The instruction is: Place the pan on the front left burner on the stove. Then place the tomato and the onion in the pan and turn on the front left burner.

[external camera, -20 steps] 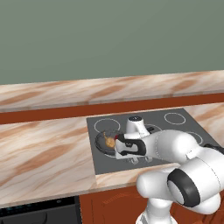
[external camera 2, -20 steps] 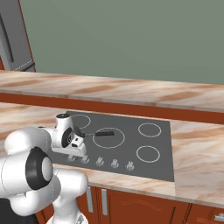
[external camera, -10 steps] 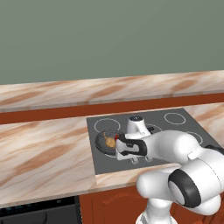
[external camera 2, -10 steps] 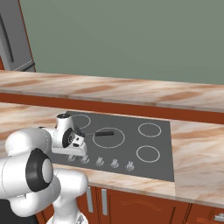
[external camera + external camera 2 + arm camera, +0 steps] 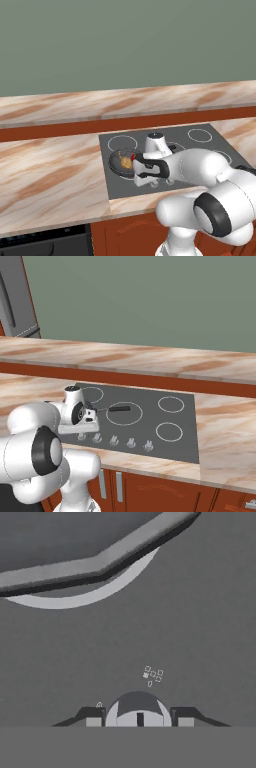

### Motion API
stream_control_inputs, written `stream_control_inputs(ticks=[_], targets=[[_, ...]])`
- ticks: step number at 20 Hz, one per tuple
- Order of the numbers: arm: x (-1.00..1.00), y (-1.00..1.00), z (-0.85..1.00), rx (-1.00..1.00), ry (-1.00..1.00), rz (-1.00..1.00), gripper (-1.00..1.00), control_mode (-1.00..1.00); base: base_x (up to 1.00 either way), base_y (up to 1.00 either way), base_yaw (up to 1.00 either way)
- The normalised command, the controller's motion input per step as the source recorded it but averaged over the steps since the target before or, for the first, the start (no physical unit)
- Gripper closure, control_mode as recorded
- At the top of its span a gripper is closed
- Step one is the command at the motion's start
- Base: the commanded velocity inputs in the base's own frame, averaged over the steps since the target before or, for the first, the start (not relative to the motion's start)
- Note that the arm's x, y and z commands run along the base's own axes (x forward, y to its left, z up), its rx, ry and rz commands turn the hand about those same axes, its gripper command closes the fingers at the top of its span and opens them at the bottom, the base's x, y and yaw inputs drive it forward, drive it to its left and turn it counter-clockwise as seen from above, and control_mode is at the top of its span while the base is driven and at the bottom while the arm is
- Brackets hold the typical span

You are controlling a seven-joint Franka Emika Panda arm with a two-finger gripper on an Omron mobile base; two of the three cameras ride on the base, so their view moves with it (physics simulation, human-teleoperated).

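Silver knob sits between my gripper fingers, pinched from both sides. Just beyond the gripper, the pan rests on the front left burner holding the onion. I judge a twist comes next.

The left base view looks from behind the arm, on its left side, forward and down at the stove, from a middle distance. The right base view looks from behind on the right side, also forward and down at the same stove. Both views share the stove and the counter around it. The hand view is very near the stove surface and looks straight down on it.
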Motion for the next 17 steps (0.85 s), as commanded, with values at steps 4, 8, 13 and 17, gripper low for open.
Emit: stream_control_inputs(ticks=[4, 8, 13, 17], targets=[[0.01, 0.0, -0.07, 0.09, 0.0, 0.37, 1.0, -1.0, 0.0, 0.0, 0.0], [0.01, 0.0, -0.11, 0.11, 0.0, 0.4, 1.0, -1.0, 0.0, 0.0, 0.0], [0.11, 0.0, -0.14, 0.13, 0.0, 0.4, 1.0, -1.0, 0.0, 0.0, 0.0], [0.09, 0.0, -0.19, 0.1, 0.0, 0.38, 1.0, -1.0, 0.0, 0.0, 0.0]])
